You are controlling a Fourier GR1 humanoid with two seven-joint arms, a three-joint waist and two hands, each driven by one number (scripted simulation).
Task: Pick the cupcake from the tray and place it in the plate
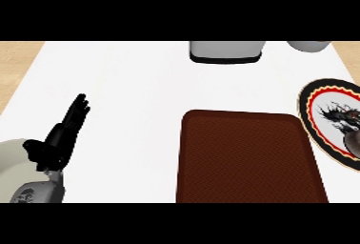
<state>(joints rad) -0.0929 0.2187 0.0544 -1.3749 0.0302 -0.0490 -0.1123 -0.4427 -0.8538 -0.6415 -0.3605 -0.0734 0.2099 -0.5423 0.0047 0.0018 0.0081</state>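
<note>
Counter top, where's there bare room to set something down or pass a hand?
Free: the white counter between the left hand and the brown tray, and the strip between the tray and the grey container. The tray's surface is bare. Crowded: right side, where the plate nearly meets the tray.

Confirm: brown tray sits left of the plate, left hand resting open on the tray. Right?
Not quite. The head view shows the left hand open and resting over the white counter, well to the left of the brown tray, not on it. The tray does sit left of the plate.
</note>
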